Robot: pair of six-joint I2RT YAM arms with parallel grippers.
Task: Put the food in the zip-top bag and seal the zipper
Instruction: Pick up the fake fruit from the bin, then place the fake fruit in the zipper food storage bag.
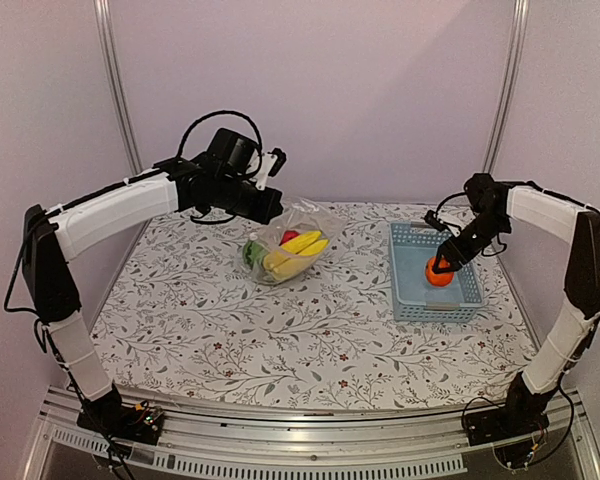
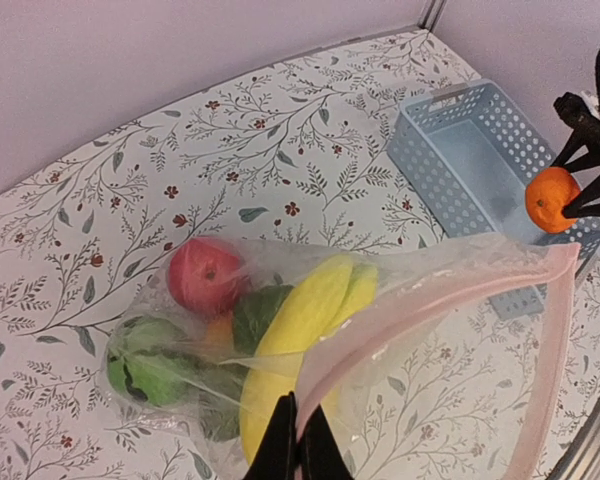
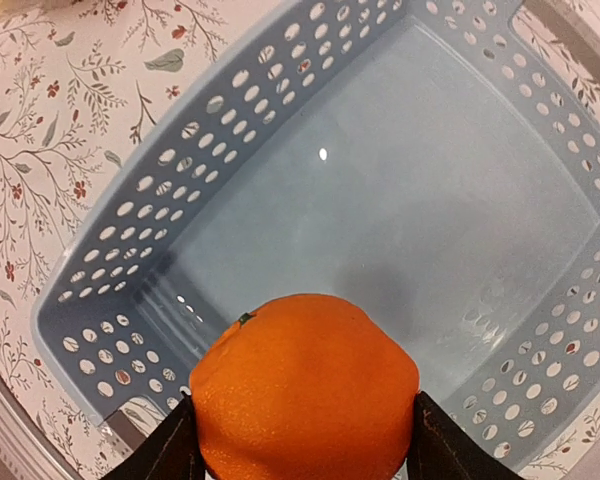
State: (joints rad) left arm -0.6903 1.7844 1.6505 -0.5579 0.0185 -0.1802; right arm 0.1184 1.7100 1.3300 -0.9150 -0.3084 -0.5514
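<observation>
Because the right jaws clamp the orange only by its sides above the light-blue basket at the frame's right, it may slip in transit. The left jaws, closed on the rim of the zip-top bag at centre, hold a slack mouth, so the orange could catch the zipper and drop onto the tabletop.

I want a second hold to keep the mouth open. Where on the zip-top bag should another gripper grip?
Probably the pink zipper strip nearest the blue basket, away from where the left gripper pinches the zip-top bag. It is a thin, flat edge hanging free, so come from the basket side and pinch across it. The food bulges lower down.
</observation>
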